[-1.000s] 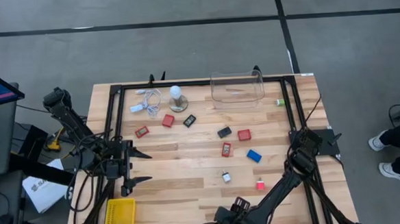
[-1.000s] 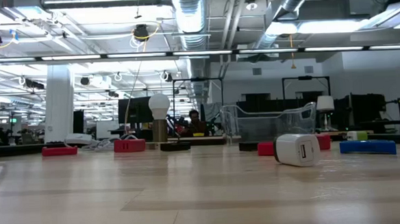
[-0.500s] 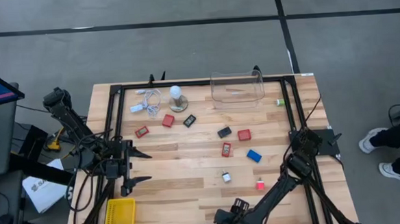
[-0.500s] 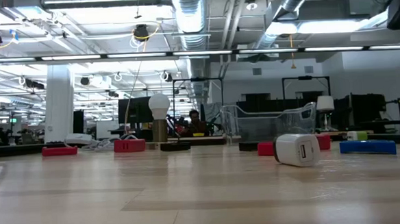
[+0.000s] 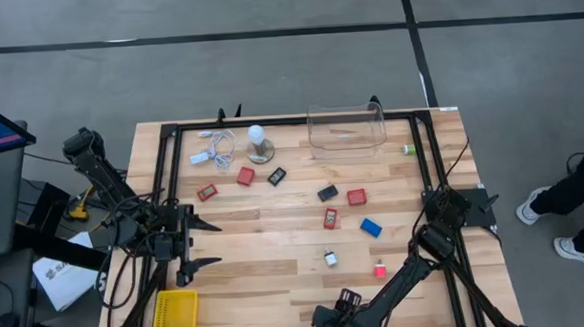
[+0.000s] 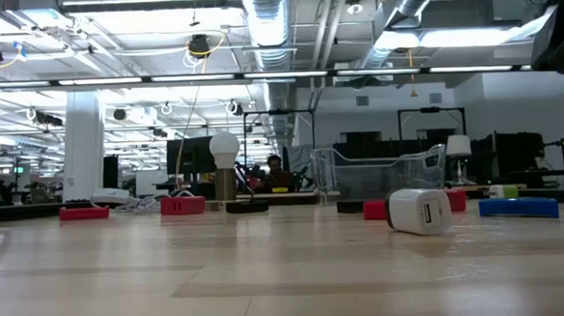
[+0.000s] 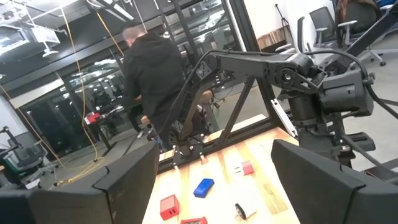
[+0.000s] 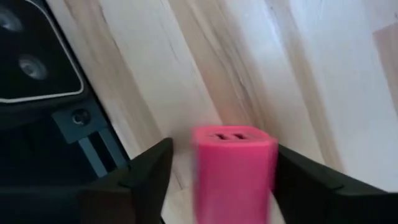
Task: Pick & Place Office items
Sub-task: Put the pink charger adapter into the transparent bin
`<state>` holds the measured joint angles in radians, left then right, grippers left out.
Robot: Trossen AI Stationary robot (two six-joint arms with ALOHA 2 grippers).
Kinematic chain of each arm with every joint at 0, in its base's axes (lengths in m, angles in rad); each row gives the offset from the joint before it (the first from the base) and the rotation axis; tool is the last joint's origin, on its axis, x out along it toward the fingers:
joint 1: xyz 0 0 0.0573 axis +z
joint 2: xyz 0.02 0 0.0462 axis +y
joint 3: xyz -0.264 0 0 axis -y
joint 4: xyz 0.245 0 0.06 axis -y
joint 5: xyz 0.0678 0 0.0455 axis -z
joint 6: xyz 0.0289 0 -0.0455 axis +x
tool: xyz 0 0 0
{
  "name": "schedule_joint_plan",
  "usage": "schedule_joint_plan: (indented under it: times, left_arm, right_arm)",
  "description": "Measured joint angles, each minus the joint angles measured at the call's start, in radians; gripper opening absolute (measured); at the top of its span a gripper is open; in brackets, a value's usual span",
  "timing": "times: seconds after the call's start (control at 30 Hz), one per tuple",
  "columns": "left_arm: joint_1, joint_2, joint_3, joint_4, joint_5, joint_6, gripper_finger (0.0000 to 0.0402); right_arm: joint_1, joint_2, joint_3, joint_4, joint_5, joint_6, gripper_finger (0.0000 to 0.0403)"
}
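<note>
The office items lie scattered on the wooden table: red blocks (image 5: 246,176) (image 5: 357,196) (image 5: 331,218), black ones (image 5: 328,193), a blue one (image 5: 371,226), a white one (image 5: 330,259) and a pink one (image 5: 381,270). My right gripper (image 5: 346,302) is low at the table's near edge, left of the pink block, and open. In the right wrist view the pink block (image 8: 233,171) stands on the wood ahead, between the two fingers, apart from them. My left gripper (image 5: 214,243) waits open at the table's left side.
A clear bin (image 5: 346,129) stands at the far edge and a yellow bin (image 5: 176,320) at the near left corner. A white bulb (image 5: 259,143) and a coiled cable (image 5: 216,147) sit far left. A person's legs (image 5: 574,194) show beyond the right edge.
My right arm has shifted slightly near the table's near edge, and its dark body has come into the upper right corner of the low view. The person beyond the table's right edge has stepped along. The blocks lie where they were.
</note>
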<state>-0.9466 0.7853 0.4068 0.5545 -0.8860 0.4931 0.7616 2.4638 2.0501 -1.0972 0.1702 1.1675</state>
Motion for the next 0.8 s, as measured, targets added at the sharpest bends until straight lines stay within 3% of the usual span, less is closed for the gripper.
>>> schedule_joint_plan:
  times: [0.13,0.33,0.6,0.8]
  left_arm:
    - [0.000,0.000,0.000,0.000,0.000,0.000,0.0310]
    - [0.000,0.000,0.000,0.000,0.000,0.000,0.0310]
    - [0.000,0.000,0.000,0.000,0.000,0.000,0.0310]
    - [0.031,0.000,0.000,-0.005,-0.005,-0.004,0.0310]
  right_arm:
    - [0.005,0.001,-0.001,-0.005,0.028,-0.024,0.0136]
    - [0.006,-0.018,-0.008,-0.105,0.123,-0.004,0.0140]
    - [0.016,-0.145,-0.011,-0.468,0.421,0.299,0.0140]
    - [0.015,-0.309,-0.025,-0.478,0.688,0.298,0.0140]
